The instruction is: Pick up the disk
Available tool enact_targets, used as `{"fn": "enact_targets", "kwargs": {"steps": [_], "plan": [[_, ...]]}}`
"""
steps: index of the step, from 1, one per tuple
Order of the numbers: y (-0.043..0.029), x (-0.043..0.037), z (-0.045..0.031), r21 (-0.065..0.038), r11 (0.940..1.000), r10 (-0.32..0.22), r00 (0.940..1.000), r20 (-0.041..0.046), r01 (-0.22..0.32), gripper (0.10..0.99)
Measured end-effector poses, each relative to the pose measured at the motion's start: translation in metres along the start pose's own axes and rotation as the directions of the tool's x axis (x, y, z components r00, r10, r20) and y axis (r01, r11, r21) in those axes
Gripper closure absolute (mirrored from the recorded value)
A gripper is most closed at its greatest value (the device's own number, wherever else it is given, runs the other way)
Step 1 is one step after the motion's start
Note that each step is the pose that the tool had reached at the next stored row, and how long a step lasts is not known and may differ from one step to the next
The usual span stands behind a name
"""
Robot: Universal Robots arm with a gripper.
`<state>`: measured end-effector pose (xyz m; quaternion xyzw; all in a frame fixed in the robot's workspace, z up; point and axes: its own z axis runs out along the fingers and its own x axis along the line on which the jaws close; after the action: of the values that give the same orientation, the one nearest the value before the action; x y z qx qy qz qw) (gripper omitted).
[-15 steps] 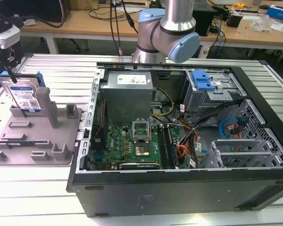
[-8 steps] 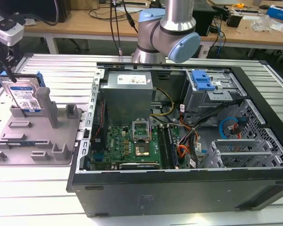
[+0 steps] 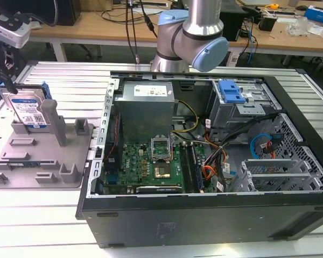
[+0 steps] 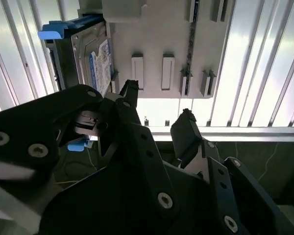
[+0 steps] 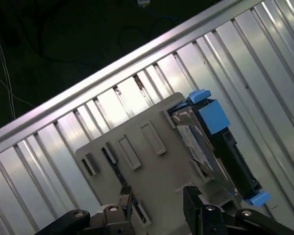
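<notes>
The black two-fingered pincer [image 4: 158,100] is seen released in the second wrist view, and the same pincer [image 5: 157,191] is seen released in the first wrist view. A clear gap is left between its fingers [image 4: 130,95], and nothing is held. Under the gap, the base of the grey plastic fixture [image 5: 169,169] with upright posts is found, with a slotted holder and a dark strip on it, and also the fixture's edge and the ribbed bench in the second wrist view.

The flat silver-metal disk [image 5: 210,147] with a white-and-blue label and blue plastic rails is stood on edge at the side of this fixture. It is apart from the pincer and outside the gap, nearer to one finger than to the other. Its long axis is judged to run roughly across the line joining the fingers.

In the exterior view the disk [image 3: 26,110] is placed at the exterior view's left, over the ribbed aluminium bench [image 3: 43,226], and well apart from the open black computer case [image 3: 204,220].
</notes>
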<state>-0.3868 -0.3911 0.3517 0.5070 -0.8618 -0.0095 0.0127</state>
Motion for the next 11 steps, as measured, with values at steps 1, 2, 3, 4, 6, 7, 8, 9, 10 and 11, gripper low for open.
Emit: {"fn": "enact_targets", "kwargs": {"steps": [1,2,3,4,6,7,8,9,10,11], "plan": [[0.0,0.0,0.0001,0.002,0.9999,-0.014,0.9999,-0.0018,0.014,0.545],[0.0,0.0,0.0001,0.003,0.9996,-0.03,0.9996,-0.0035,0.03,0.545],[0.0,0.0,0.0002,0.005,0.9989,-0.046,0.9989,-0.0047,0.046,0.545],[0.0,0.0,0.0002,0.006,0.998,-0.063,0.998,-0.0054,0.063,0.545],[0.0,0.0,0.0006,0.01,0.9948,-0.102,0.9948,-0.0057,0.102,0.545],[0.0,-0.0001,0.0009,0.012,0.9913,-0.131,0.9914,-0.0058,0.131,0.545],[0.0,-0.0001,0.001,0.015,0.9876,-0.156,0.9877,-0.0064,0.156,0.545],[0.0,0.0,0.0011,0.016,0.9849,-0.172,0.985,-0.0068,0.172,0.545],[0.0,0.0,0.0015,0.019,0.9771,-0.212,0.9773,-0.008,0.212,0.545],[0.0,0.0,0.0018,0.022,0.9704,-0.24,0.9707,-0.0093,0.24,0.545]]}}
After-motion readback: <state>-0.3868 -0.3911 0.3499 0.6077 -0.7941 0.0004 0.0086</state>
